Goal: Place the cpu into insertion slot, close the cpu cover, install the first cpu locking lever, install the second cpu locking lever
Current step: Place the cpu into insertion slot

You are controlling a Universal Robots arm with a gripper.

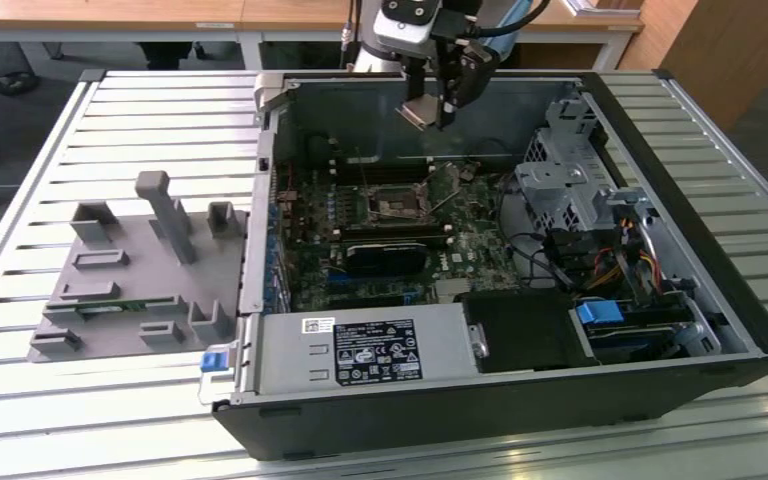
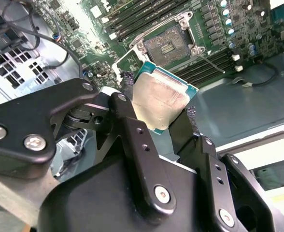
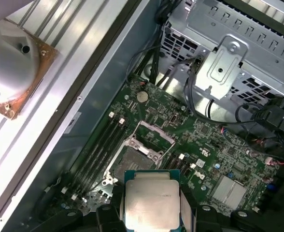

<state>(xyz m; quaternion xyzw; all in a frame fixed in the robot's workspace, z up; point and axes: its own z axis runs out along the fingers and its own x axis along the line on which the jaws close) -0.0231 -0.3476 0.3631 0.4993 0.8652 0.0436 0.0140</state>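
In the exterior view, an open computer case [image 1: 518,330] is seen lying on the slatted desk [image 1: 51,420], filling the half toward the exterior view's right. A grey fixture [image 1: 131,270] is laid near the desk's edge on the exterior view's left. The gripper [image 1: 431,110] is held above the inside of the case, close to the wall at the desk's far edge. The cpu [image 1: 419,113] is pinched between the jaws, tilted and clear of the board. The insertion slot [image 1: 395,203] is seen on the motherboard [image 1: 484,255] below, well apart from the cpu.

In the second wrist view, the cpu [image 2: 159,104] is gripped by two opposite edges between the black fingers [image 2: 132,128] of the gripper [image 2: 159,106], its dull metal face turned to the camera. The insertion slot [image 2: 168,43] is seen bare beyond it, and nothing is seated in it.

In the first wrist view, the cpu [image 3: 152,200] is clamped in the gripper [image 3: 152,205], with the insertion slot [image 3: 134,162] on the board just past its edge. The cpu cover [image 3: 155,131] is seen swung up and open at the slot's far side. A metal drive cage [image 3: 238,63] is seen above the board, with cables hanging beside it.
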